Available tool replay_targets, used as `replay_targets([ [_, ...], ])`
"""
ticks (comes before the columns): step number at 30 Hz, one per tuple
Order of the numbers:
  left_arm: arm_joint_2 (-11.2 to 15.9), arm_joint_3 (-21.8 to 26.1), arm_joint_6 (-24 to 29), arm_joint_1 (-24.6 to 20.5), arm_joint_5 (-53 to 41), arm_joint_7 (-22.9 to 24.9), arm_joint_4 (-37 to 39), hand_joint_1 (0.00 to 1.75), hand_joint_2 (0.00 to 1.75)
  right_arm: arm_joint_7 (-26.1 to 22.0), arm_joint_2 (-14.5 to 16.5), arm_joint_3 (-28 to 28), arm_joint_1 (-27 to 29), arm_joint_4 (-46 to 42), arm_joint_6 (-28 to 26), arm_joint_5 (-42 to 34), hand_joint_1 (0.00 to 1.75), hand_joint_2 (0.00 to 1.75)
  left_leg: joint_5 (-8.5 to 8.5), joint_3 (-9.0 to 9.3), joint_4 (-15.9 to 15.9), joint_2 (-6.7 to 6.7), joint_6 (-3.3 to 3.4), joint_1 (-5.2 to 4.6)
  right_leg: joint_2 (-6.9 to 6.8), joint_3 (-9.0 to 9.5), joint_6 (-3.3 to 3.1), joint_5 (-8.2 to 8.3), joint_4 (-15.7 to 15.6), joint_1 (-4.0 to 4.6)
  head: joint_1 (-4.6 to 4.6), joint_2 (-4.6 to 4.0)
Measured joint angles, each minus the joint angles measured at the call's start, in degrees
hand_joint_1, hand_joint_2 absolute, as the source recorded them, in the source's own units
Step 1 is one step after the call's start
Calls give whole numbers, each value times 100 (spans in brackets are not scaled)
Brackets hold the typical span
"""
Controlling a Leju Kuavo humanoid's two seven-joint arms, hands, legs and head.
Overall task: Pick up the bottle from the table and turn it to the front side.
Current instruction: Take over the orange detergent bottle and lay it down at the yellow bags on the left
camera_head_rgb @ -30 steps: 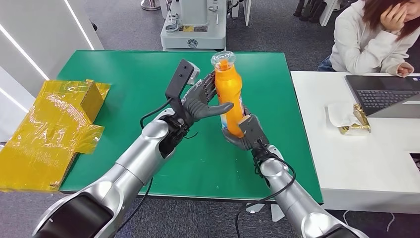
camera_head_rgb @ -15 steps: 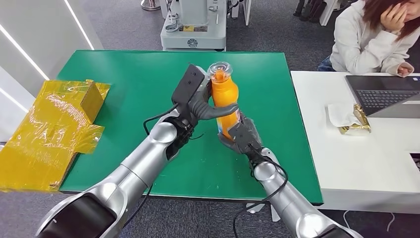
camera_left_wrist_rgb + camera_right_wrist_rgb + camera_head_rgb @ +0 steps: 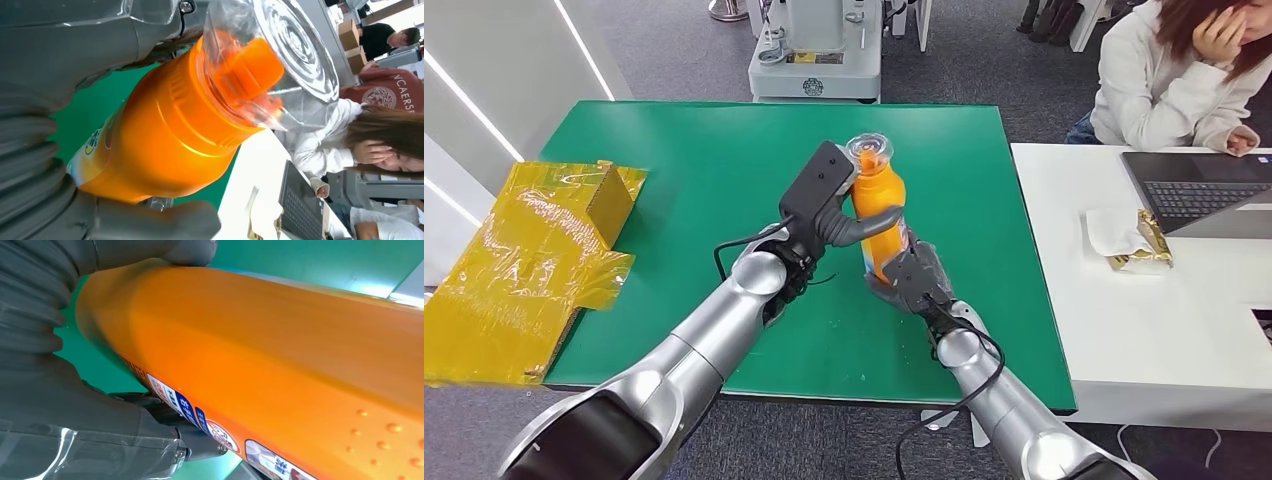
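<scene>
**Bottle lifted, rotation under way**

Bottle held clear of the green worktop, roughly upright with its clear domed cap tilted away from you. Note that the left hand wraps the upper body, thumb across the front, while the right hand cups the base; the fingers of both are closed on the bottle. You may judge the pick-up done. What remains is the turn itself: in the head view the side facing you is plain orange, so the front label appears not yet brought round.

Writing: in the right wrist view a strip of label runs along the bottle's lower edge, with small white characters on blue and red patches, too small for you to read. In the left wrist view a partial round logo shows near the base, also illegible. No brand name can be made out.
</scene>
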Motion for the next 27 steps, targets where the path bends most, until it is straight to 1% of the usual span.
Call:
replay_targets([
  [2, -30, 0, -142, 14, 118, 82, 1, 175, 175, 13, 0, -8, 9, 16, 0, -5, 175, 175, 0, 0, 0, 0, 0, 0, 0, 0, 0, 0, 0, 0, 1, 0],
  [8, -102, 9, -828, 26, 691, 502, 5, 175, 175, -3, 0, -38, 91, 86, -74, -15, 175, 175, -1, -1, 0, 0, 0, 0, -1, 0, 0, 0, -1, 0, 2, 0],
  [18, -133, 11, -955, 37, 828, 619, 19, 173, 175, -27, 0, -45, 147, 135, -107, -25, 175, 175, 0, 0, 0, 0, 0, 0, 0, 0, 0, 0, -1, 0, 1, 0],
  [19, -133, 11, -989, 37, 871, 648, 25, 174, 175, -24, 0, -46, 154, 136, -116, -25, 163, 175, 0, 0, 0, 0, 0, 0, 0, 0, 0, 0, -1, 0, 1, 0],
  [22, -131, 16, -1129, 36, 1088, 751, 42, 175, 175, -2, 0, -60, 193, 121, -136, -25, 34, 175, 0, 0, 0, 0, 0, 0, 0, 0, 0, 0, -1, 0, 1, 0],
  [23, -129, 17, -1171, 35, 1149, 753, 44, 175, 175, 4, -2, -75, 210, 105, -144, -32, 1, 175, 0, 0, 0, 0, 0, 0, 0, 0, 0, 0, -1, 0, 2, 0],
  [27, -128, 16, -1219, 41, 1203, 586, 40, 175, 175, -23, -30, -212, 284, -49, -149, -184, 0, 175, 0, 0, 1, 0, 0, 0, -1, 0, 0, 0, -1, 0, 1, 0],
])
